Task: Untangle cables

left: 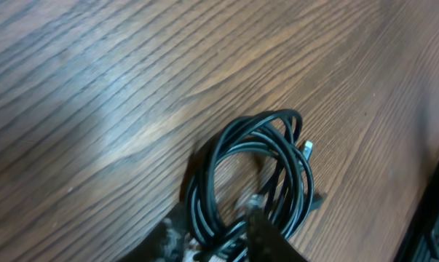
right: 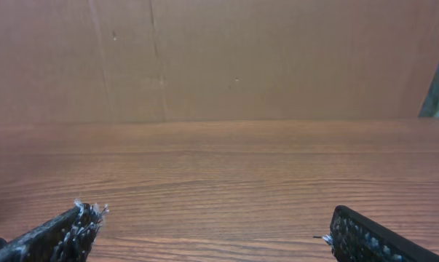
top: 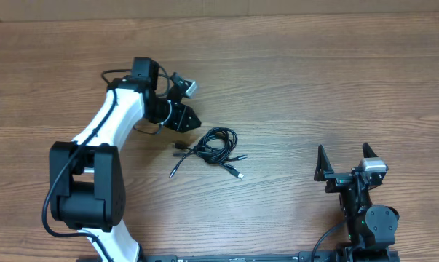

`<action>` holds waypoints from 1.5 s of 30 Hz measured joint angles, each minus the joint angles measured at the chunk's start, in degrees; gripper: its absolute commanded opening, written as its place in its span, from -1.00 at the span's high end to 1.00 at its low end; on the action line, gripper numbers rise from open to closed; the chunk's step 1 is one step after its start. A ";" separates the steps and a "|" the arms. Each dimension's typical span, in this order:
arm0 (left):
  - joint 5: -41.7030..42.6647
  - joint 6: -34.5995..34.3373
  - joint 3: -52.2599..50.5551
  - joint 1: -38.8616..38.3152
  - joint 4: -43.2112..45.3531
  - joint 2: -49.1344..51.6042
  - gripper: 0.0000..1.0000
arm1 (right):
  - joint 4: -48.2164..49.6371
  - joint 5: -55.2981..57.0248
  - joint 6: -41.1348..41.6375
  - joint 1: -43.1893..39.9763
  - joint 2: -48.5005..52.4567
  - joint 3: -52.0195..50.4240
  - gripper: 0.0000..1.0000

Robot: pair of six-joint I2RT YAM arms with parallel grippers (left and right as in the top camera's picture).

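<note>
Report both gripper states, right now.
Left gripper: partly open, above the table beside the cables, holding nothing.
Right gripper: open, holding nothing.

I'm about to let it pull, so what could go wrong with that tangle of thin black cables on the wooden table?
The left gripper hovers above the table beside the coiled thin black cables, where strands overlap; it may pinch several and drag the bundle. The right gripper stands open, far off, so nothing anchors the bundle and knots could tighten.
</note>
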 measured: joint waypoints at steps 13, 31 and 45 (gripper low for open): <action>-17.66 0.52 -0.02 -9.62 2.56 0.00 0.34 | 0.04 0.00 0.02 0.00 0.00 -0.02 -1.00; -22.77 -0.07 -4.09 -11.54 7.30 0.00 0.41 | 0.02 -0.02 0.00 0.00 0.00 0.00 -1.00; -22.75 -4.59 -8.20 -11.52 13.25 0.00 0.91 | 0.02 0.02 0.00 0.00 0.00 0.00 -1.00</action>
